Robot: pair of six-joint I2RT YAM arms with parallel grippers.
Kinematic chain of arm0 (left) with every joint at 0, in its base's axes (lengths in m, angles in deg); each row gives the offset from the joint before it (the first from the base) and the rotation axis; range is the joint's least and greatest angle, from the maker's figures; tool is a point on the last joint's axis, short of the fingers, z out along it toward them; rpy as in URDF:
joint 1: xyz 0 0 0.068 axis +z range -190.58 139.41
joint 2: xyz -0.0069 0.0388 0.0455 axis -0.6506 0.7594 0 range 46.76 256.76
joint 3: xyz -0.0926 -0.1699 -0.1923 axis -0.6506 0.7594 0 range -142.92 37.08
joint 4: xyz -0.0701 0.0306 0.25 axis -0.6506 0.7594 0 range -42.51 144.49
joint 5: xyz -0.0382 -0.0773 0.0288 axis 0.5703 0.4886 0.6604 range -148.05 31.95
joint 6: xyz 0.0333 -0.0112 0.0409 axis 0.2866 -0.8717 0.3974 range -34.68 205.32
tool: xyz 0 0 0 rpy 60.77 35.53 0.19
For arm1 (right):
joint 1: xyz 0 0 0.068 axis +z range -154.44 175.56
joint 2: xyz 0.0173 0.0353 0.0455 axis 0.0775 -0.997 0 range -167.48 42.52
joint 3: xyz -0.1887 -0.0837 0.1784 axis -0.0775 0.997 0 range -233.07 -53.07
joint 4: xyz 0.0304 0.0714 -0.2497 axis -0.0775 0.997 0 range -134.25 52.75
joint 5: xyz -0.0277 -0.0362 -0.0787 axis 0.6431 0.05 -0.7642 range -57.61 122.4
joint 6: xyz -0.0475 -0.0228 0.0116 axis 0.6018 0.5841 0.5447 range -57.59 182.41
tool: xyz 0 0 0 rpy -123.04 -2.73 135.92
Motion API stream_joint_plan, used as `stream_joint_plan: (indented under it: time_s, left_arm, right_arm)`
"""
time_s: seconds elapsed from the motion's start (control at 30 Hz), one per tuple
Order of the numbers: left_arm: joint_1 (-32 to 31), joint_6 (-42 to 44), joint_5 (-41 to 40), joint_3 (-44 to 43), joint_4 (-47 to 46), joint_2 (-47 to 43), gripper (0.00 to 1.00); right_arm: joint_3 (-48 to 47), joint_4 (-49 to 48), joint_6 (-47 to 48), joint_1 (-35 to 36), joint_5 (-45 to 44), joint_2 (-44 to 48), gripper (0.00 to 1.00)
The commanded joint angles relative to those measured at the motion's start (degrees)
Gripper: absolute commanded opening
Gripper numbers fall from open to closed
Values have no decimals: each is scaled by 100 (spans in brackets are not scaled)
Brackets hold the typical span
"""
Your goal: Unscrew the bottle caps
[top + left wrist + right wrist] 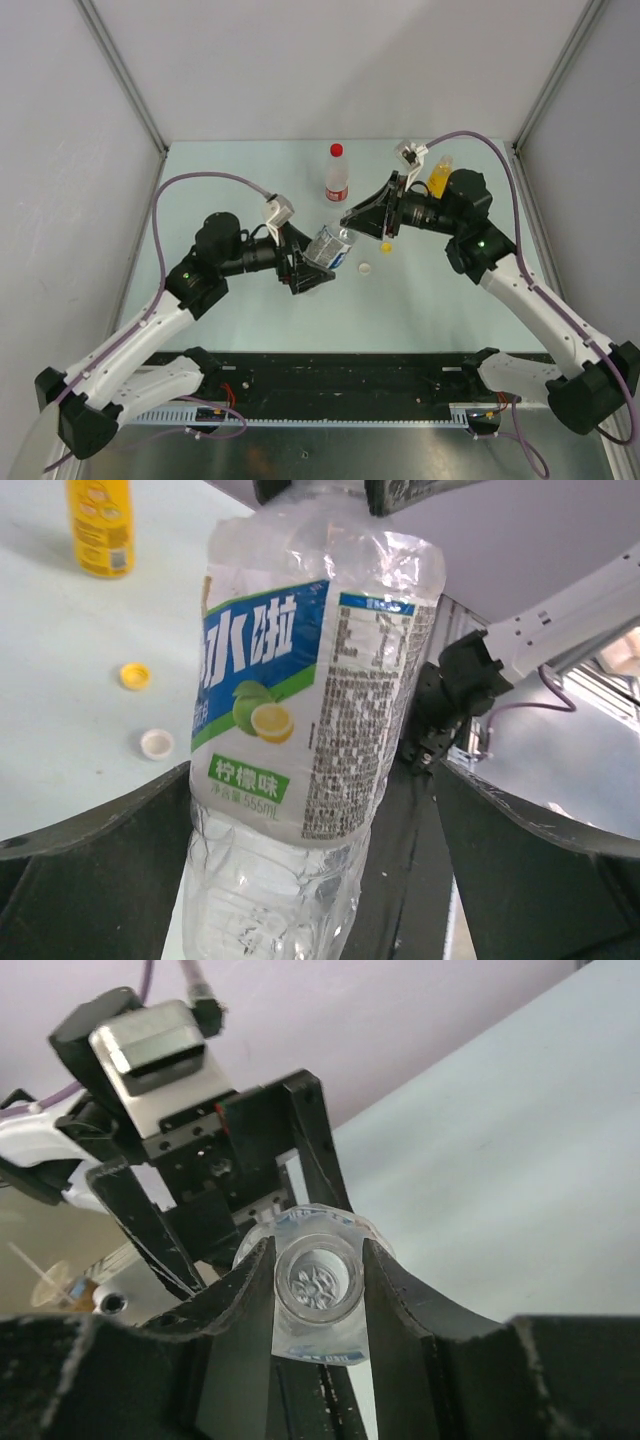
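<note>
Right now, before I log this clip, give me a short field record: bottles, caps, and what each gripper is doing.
blue-label bottle: tilted, cap off, neck open
right gripper: shut on its neck
left gripper: open, fingers either side of its body
white cap: loose on the table
yellow cap: loose on the table
red cap: on the red-label bottle, upright
yellow bottle: upright, far right
</note>
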Motion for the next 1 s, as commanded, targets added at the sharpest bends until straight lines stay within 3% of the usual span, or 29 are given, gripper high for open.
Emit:
stream_joint_plan:
  time_s: [0.0, 0.17, 0.33, 0.87, 0.97]
  left_arm:
    - [-32, 240, -596, -27, -231, -587, 99]
    - [-27, 350, -1137, 129, -217, -924, 99]
    - [-33, 426, -1286, 199, -221, -1011, 99]
    - [-28, 478, -1401, 208, -198, -876, 100]
    - [-28, 470, -1408, 223, -194, -860, 100]
  right_arm:
    - [-184, 1163, 1280, -1, -1781, 255, 0]
    - [-180, 1535, 1457, 19, -3104, 472, 0]
    - [-183, 1573, 1540, 46, -3891, 679, 0]
    - [-171, 1674, 2064, 94, -4772, 1100, 0]
    - [-168, 1780, 2008, 116, -5284, 1034, 0]
